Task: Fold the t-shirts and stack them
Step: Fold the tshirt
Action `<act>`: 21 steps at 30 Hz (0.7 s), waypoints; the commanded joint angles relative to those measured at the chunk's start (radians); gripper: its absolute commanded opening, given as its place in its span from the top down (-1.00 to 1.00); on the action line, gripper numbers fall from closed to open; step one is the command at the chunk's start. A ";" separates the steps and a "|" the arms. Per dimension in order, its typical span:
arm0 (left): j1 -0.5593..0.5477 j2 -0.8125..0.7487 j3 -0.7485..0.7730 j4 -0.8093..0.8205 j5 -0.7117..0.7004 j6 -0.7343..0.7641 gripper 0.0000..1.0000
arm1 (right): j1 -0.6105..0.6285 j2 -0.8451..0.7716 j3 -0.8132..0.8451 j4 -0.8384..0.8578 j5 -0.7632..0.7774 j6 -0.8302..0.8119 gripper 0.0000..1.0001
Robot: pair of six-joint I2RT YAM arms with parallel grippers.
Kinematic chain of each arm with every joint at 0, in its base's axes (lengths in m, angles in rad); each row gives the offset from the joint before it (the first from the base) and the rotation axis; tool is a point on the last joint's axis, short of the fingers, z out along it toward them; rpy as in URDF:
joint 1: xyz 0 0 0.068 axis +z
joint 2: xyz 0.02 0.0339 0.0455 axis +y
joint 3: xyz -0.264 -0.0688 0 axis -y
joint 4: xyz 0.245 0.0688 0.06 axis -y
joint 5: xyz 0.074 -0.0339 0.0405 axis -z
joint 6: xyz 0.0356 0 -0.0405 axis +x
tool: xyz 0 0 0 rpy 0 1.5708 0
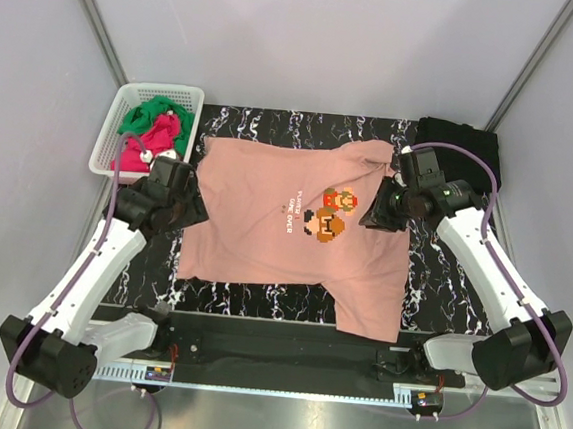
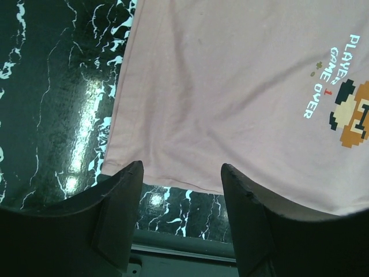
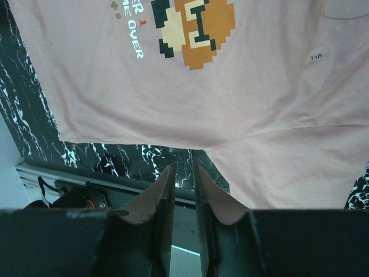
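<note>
A salmon-pink t-shirt (image 1: 266,223) lies spread flat on the black marble mat (image 1: 431,282), its pixel-art figure (image 1: 332,210) and white text facing up. My left gripper (image 1: 193,209) hovers at the shirt's left edge. In the left wrist view it (image 2: 181,168) stands wide open with the shirt's edge crossing between its fingers, and mat only nearer the palm. My right gripper (image 1: 375,214) hangs over the shirt's right part. Seen from the right wrist, it (image 3: 184,168) shows a narrow empty gap above the shirt (image 3: 242,109), near a sleeve (image 3: 294,173).
A white basket (image 1: 111,131) at the back left holds a green t-shirt (image 1: 147,112) and a magenta-red t-shirt (image 1: 163,135). A black t-shirt (image 1: 460,144) lies at the back right. Grey walls close in both sides, and a metal rail runs along the near edge.
</note>
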 commanded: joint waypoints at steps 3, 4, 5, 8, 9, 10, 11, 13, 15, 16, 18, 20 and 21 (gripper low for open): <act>-0.003 0.002 0.048 -0.076 -0.082 -0.055 -0.18 | 0.004 -0.039 0.011 -0.028 -0.034 -0.027 0.46; -0.003 0.008 0.051 -0.087 -0.095 -0.072 -0.17 | 0.004 -0.050 0.008 -0.034 -0.031 -0.032 0.42; -0.003 0.013 0.051 -0.093 -0.098 -0.072 -0.18 | 0.004 -0.055 0.003 -0.040 -0.030 -0.035 0.39; -0.003 0.011 0.050 -0.104 -0.110 -0.078 -0.22 | 0.004 -0.067 0.003 -0.066 -0.007 -0.058 0.37; -0.003 0.011 0.050 -0.116 -0.115 -0.086 -0.23 | 0.004 -0.071 0.003 -0.077 -0.002 -0.056 0.36; -0.003 0.011 0.051 -0.121 -0.113 -0.086 -0.25 | 0.004 -0.082 0.003 -0.080 0.004 -0.056 0.35; -0.003 0.016 0.059 -0.124 -0.107 -0.080 -0.26 | 0.004 -0.088 -0.003 -0.081 0.010 -0.053 0.33; -0.003 0.026 0.077 -0.139 -0.112 -0.061 -0.33 | 0.004 -0.088 -0.003 -0.078 0.061 -0.062 0.30; -0.003 0.062 0.120 -0.163 -0.156 -0.038 -0.40 | 0.003 -0.055 0.038 -0.068 0.131 -0.113 0.28; -0.003 0.085 0.167 -0.177 -0.181 -0.018 -0.42 | 0.003 0.008 0.066 -0.065 0.211 -0.130 0.23; -0.003 0.164 0.223 -0.200 -0.242 0.011 -0.47 | 0.001 0.101 0.199 -0.074 0.256 -0.168 0.22; -0.003 0.248 0.305 -0.205 -0.265 0.046 -0.48 | -0.006 0.255 0.352 -0.085 0.267 -0.186 0.25; -0.003 0.272 0.332 -0.191 -0.250 0.055 -0.49 | -0.011 0.301 0.400 -0.088 0.274 -0.185 0.26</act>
